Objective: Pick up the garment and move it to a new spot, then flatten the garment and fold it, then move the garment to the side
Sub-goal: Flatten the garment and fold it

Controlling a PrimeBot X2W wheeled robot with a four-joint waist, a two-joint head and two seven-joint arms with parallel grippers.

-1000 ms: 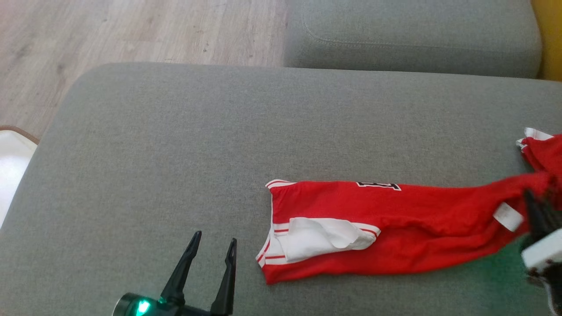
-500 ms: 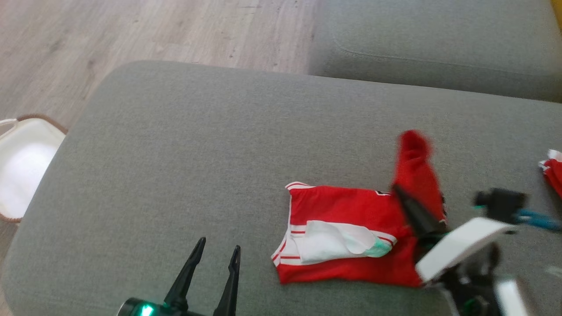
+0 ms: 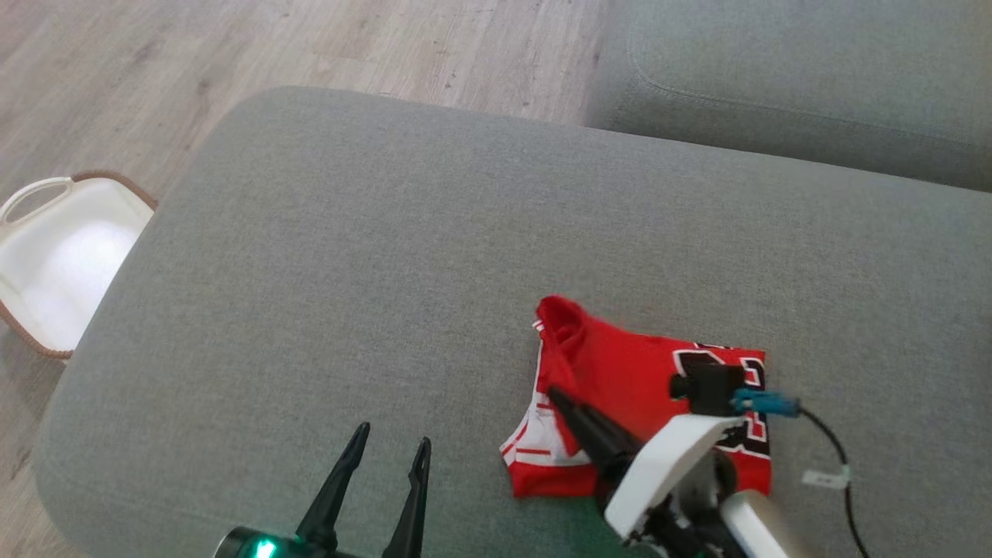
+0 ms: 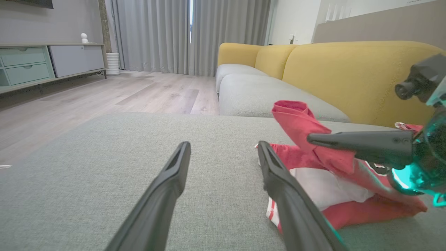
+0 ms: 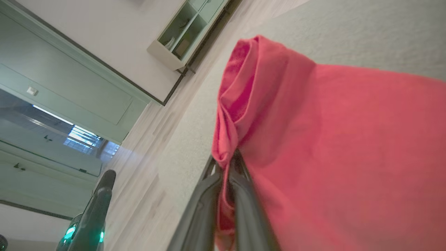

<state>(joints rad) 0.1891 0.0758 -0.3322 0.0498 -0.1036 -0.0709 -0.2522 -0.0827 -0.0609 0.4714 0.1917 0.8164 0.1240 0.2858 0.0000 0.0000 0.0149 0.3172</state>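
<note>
The garment [image 3: 620, 372] is a red jersey with white trim and black lettering, lying folded over on the grey sofa cushion [image 3: 387, 256]. My right gripper [image 3: 554, 395] is shut on a fold of the red cloth and holds it a little above the lower layer; the pinch shows in the right wrist view [image 5: 228, 164] and from the side in the left wrist view [image 4: 312, 139]. My left gripper [image 3: 391, 446] stands open over bare cushion, left of the garment [image 4: 313, 174], touching nothing.
A white basket with a brown rim [image 3: 46, 263] stands on the wood floor [image 3: 310, 46] past the cushion's left edge. A second grey cushion [image 3: 798, 85] lies behind. A yellow sofa back [image 4: 348, 73] rises at the right. A cable [image 3: 833, 449] trails from my right wrist.
My right gripper has carried the red cloth leftward over the garment, folding its long right part onto the left part. The head camera has turned, bringing more of the basket into view. The left gripper stays open.
</note>
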